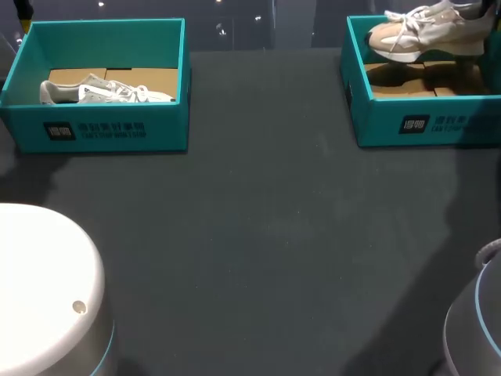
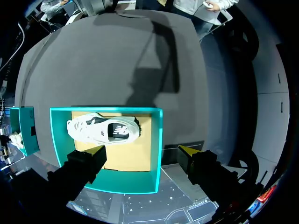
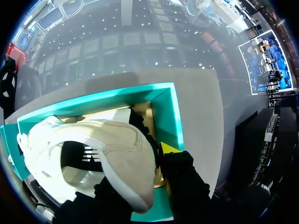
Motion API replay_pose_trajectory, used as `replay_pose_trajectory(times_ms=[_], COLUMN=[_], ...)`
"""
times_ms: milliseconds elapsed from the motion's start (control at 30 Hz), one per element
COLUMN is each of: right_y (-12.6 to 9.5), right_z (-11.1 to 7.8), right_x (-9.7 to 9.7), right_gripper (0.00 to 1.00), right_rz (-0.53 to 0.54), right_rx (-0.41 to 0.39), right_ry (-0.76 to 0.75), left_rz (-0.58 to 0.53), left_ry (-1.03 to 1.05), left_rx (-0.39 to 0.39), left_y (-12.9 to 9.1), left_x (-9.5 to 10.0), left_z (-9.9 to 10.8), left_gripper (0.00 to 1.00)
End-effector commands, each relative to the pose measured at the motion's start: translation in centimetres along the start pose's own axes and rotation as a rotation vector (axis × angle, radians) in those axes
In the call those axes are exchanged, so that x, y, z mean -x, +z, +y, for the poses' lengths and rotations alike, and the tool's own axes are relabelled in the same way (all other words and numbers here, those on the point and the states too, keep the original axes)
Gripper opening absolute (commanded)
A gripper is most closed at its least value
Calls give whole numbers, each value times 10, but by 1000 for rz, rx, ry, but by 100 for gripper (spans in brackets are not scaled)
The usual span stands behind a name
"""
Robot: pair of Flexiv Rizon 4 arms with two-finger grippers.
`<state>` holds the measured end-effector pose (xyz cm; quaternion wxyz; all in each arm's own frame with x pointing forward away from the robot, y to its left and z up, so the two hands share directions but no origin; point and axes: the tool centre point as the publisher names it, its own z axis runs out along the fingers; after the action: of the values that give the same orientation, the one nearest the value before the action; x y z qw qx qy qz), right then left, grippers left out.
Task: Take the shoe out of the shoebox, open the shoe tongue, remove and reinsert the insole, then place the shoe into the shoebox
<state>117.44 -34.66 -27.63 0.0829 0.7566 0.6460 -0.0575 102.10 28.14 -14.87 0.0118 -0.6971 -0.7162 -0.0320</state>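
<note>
Right claw (image 3: 140, 173) pinching beige sneaker (image 1: 419, 31) near its heel, hanging just above right shoebox (image 1: 454, 125), long axis across the box, toe toward left shoebox (image 1: 168, 117), so bare surface (image 1: 258, 235) lies toe-ward; left claw (image 2: 144, 150) spread over left shoebox, well apart.

2 shoeboxes (image 1: 117, 129) (image 1: 454, 125) — both teal, 2 shoes (image 1: 106, 92) (image 1: 423, 35)

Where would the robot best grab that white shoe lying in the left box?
Grip the white shoe at the rim of its opening, coming straight down: the opening faces the open left gripper above, so one finger could slip inside, one outside. The shoebox walls likely block a sideways approach.
</note>
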Motion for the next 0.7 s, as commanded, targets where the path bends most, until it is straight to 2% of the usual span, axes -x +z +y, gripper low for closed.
replay_pose_trajectory(times_ms=[33, 400, 700], right_y=[-9, -30, -45], right_z=[-8, -9, -22], right_x=[3, 6, 12], right_gripper=[0, 0, 0], right_rz=[-5, -17, -18], right_rx=[15, 41, 55], right_ry=[5, 7, 9], left_rz=[2, 2, 2], left_ry=[1, 1, 1], left_rx=[2, 2, 2], left_y=[0, 0, 0], left_x=[0, 0, 0], left_z=[-1, -1, -1], left_gripper=[100, 100, 100])
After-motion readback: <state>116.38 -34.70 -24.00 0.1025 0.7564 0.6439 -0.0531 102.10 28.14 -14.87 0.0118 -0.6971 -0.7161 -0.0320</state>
